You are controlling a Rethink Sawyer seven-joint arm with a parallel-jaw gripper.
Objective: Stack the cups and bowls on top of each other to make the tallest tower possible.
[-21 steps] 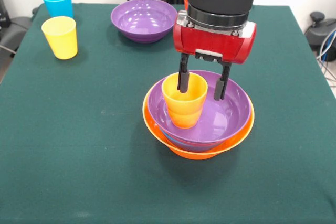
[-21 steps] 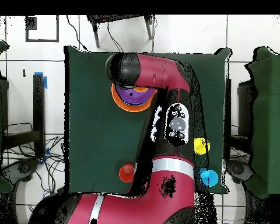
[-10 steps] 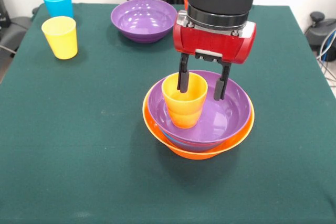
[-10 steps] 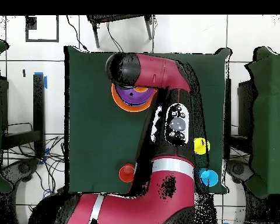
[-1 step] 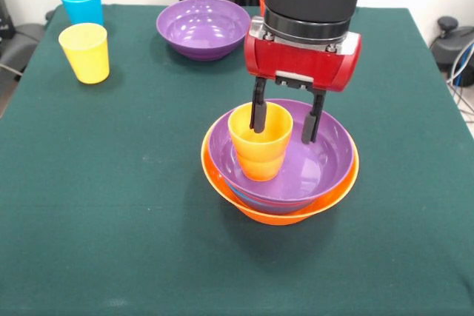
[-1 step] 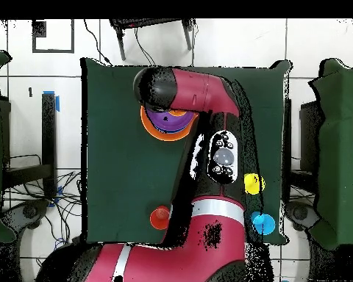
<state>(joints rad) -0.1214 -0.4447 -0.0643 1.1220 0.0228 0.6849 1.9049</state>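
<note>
The tower (image 5: 279, 183) stands mid-table: a large orange bowl (image 5: 296, 214) holding a purple bowl (image 5: 326, 157), with a thin blue rim between them. An orange cup (image 5: 260, 142) stands upright inside the purple bowl. My gripper (image 5: 281, 133) hangs over it, open. Its finger on the left in the front view reaches inside the cup and its other finger (image 5: 313, 116) is outside, apart from the cup wall. In the overhead view the arm covers part of the tower (image 6: 159, 129).
A second purple bowl (image 5: 202, 27) sits at the far side. A yellow cup (image 5: 85, 51) and a light blue cup (image 5: 81, 3) stand at the far left. A red-orange cup (image 6: 159, 217) stands near the robot's base, mostly hidden behind the arm in the front view.
</note>
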